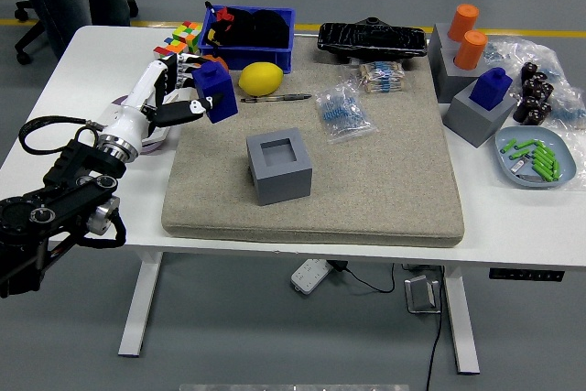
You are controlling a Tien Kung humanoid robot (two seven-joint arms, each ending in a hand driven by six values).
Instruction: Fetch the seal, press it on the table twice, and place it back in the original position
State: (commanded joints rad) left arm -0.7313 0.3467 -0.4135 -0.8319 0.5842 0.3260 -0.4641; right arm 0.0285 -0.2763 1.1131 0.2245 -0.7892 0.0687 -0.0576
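My left hand [176, 91] is shut on the blue seal [214, 91] and holds it tilted in the air above the mat's far left corner. The grey holder block [279, 166] stands with its square socket open and empty on the beige mat [385, 190], to the right of and nearer than the seal. The right arm is out of view.
A lemon [260, 78], a pen [276, 97] and a blue bin [251, 36] lie just right of the held seal. A Rubik's cube [179, 40] is behind the hand. Bags of parts [342, 112], more holders with seals [480, 103] and a green-parts dish [535, 157] sit to the right.
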